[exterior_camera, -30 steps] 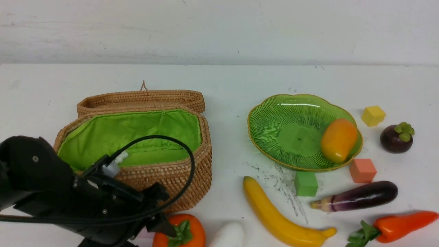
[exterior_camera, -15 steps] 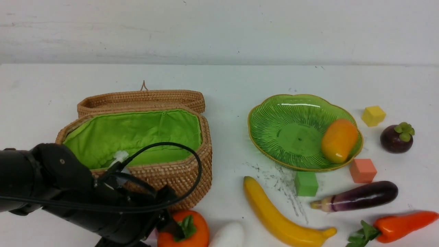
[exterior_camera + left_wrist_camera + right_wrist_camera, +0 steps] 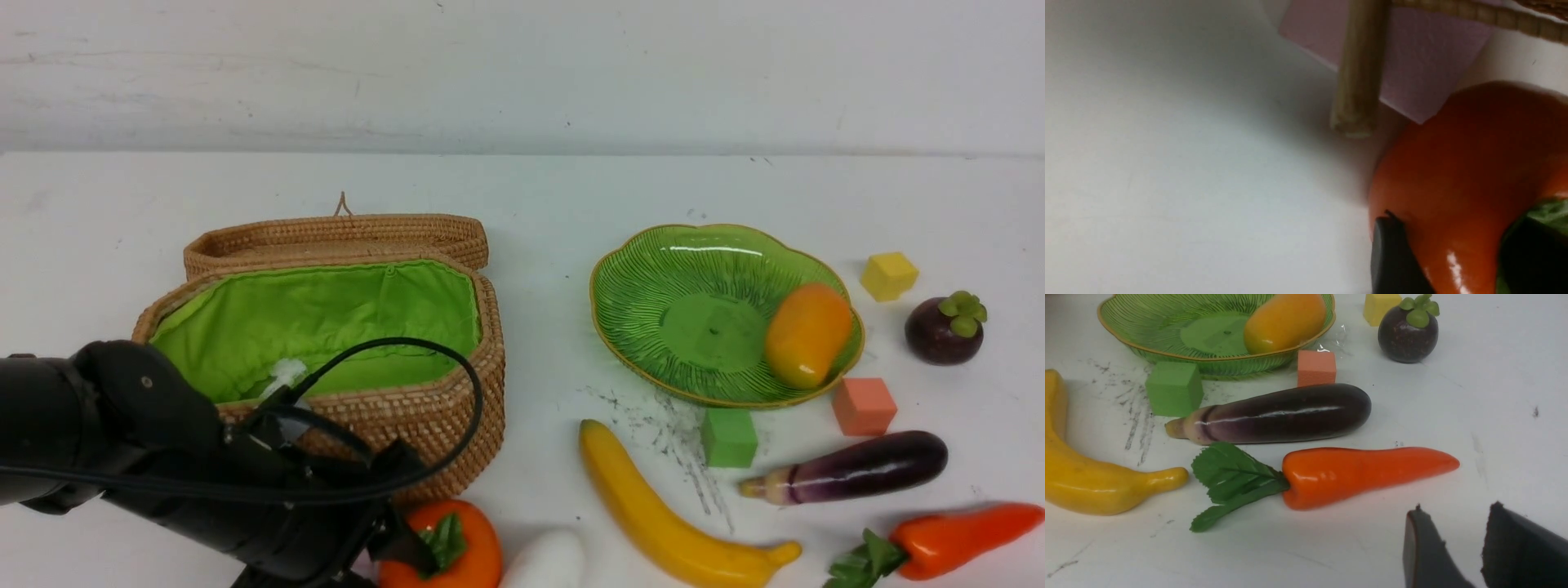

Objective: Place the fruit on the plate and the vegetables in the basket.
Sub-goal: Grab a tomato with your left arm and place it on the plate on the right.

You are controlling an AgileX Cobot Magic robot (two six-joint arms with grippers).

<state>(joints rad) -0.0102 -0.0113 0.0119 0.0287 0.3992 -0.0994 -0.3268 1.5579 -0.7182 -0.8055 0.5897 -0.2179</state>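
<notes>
Having sunk lower, the left gripper (image 3: 414, 552) has one finger at the persimmon's side and the other over its leafy top, just by the basket's (image 3: 457, 408) near wall, jaws narrowing but a firm clamp cannot be told; next it must grip and lift.

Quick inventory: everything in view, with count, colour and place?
basket: one, tan, green-lined, lid open, left side
plate: one, green, gold-rimmed, right of basket
mango: one, orange-yellow, on plate
banana: one, yellow, before plate
persimmon: one, orange, before basket
white vegetable: one, white, right of persimmon
eggplant: one, purple, right front
carrot: one, orange-red, nearer than eggplant
mangosteen: one, dark purple, right of plate
foam cubes: four; yellow, salmon, green around plate, pink by persimmon
left hand: one, black, at persimmon
right hand: one, black, empty, near carrot
</notes>
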